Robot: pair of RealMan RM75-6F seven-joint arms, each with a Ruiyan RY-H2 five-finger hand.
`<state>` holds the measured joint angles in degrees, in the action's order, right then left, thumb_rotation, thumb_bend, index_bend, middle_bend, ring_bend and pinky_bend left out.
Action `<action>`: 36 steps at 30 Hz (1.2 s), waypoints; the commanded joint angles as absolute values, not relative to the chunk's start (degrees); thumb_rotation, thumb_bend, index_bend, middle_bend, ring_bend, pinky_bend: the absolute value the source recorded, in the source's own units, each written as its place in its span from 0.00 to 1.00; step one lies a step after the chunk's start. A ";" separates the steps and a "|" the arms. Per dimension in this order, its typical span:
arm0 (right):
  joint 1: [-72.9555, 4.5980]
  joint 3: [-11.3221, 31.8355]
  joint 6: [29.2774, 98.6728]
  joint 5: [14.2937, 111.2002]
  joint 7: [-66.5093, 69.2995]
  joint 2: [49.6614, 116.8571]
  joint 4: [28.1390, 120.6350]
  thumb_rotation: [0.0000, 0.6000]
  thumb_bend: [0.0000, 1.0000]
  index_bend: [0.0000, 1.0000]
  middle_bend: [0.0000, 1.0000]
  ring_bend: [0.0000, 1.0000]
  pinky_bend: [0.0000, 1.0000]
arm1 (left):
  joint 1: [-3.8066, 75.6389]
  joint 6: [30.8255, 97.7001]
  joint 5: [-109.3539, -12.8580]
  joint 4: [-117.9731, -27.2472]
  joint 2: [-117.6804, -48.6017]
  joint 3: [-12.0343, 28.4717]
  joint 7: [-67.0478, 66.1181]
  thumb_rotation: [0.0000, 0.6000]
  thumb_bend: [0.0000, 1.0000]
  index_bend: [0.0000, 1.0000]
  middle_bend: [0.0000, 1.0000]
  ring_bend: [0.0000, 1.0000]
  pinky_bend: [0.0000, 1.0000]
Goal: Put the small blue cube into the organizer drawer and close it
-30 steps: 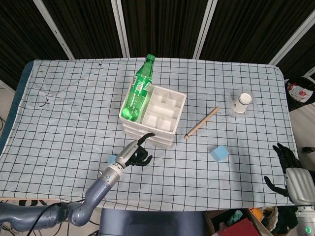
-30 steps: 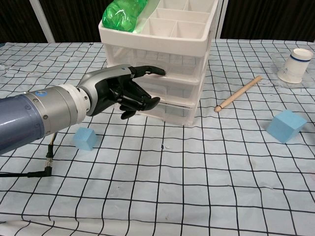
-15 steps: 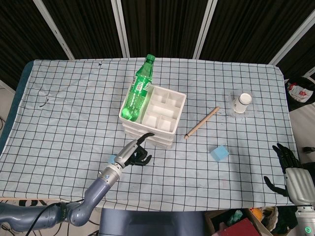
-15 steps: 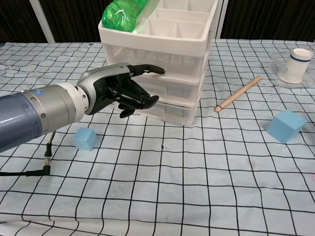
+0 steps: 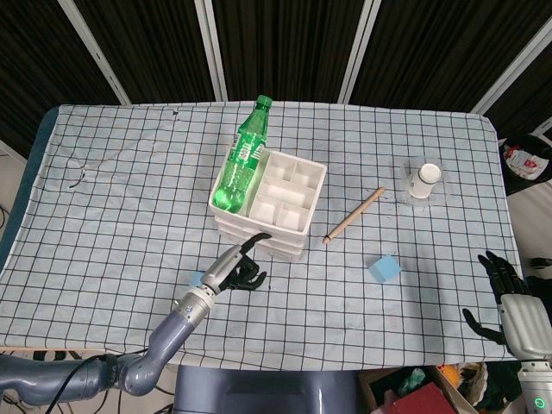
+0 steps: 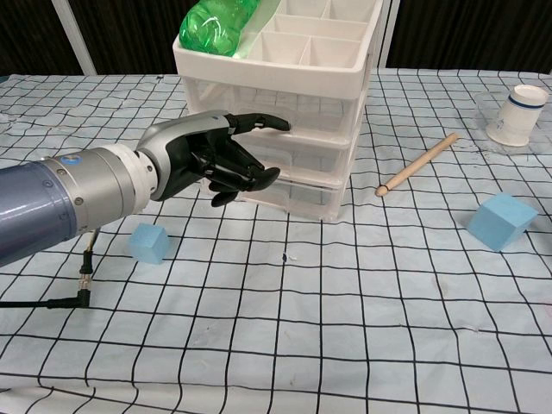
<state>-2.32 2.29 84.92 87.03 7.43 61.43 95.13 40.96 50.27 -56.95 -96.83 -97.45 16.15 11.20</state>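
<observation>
The small blue cube (image 6: 148, 242) lies on the checked cloth to the front left of the white organizer (image 6: 293, 112), and in the head view it peeks out beside my left wrist (image 5: 197, 279). The organizer's (image 5: 269, 194) stacked drawers all look pushed in. My left hand (image 6: 211, 159) hovers in front of them, holding nothing, with one finger stretched to the upper drawer's front and the others loosely curled. It sits above and to the right of the cube, apart from it. My right hand (image 5: 504, 297) hovers at the table's near right edge with its fingers spread, empty.
A green bottle (image 5: 241, 159) lies in the organizer's top tray. A larger blue cube (image 6: 503, 221) sits on the right, with a wooden stick (image 6: 418, 163) between it and the organizer. A paper cup (image 6: 517, 112) stands at the far right.
My left hand has not moved. The cubes, the organizer and the right hand have not moved.
</observation>
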 commanded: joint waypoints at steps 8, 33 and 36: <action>-2.32 2.28 84.90 87.02 7.42 61.43 95.14 1.00 0.26 0.00 0.00 0.00 0.18 | 40.90 50.28 -57.10 -97.42 -97.03 16.04 11.09 1.00 0.47 0.15 0.94 0.91 0.82; -2.27 2.21 85.12 87.32 7.26 61.47 95.03 1.00 0.26 0.00 0.00 0.00 0.18 | 37.48 50.93 -61.33 -101.94 -93.43 12.52 13.98 1.00 0.47 0.18 0.94 0.91 0.82; -2.28 2.21 85.10 87.33 7.26 61.46 95.05 1.00 0.26 0.00 0.00 0.00 0.18 | 36.50 51.24 -62.34 -102.53 -92.44 11.44 14.61 1.00 0.47 0.17 0.94 0.91 0.82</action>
<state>-2.28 2.21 85.10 87.33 7.26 61.46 95.05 36.80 51.09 -61.98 -102.27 -92.79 11.77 14.34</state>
